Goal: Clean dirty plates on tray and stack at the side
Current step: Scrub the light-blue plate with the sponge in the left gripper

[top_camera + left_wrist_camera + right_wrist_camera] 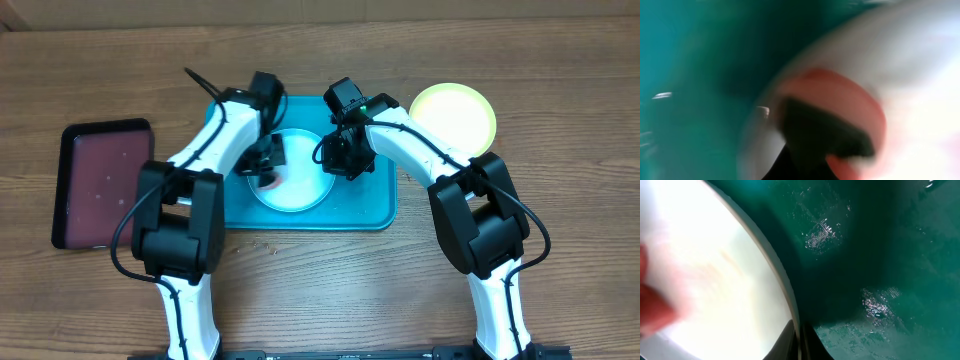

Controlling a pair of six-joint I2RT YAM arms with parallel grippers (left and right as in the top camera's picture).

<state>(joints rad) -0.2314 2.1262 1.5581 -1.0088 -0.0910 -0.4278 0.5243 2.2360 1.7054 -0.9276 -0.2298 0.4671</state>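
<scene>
The bench (320, 290) is made of brown wood. Long lines, some dark and some light, run across it from side to side, like the lines in a plank. It fills almost the whole view from above. Along the far edge, at the very top, there is a pale strip (150, 10), lighter than the wood. I cannot tell what it is. The light is soft and even. Shadows on the wood are faint and sit close to the things that make them. A few tiny specks (265, 243) lie on the wood.
</scene>
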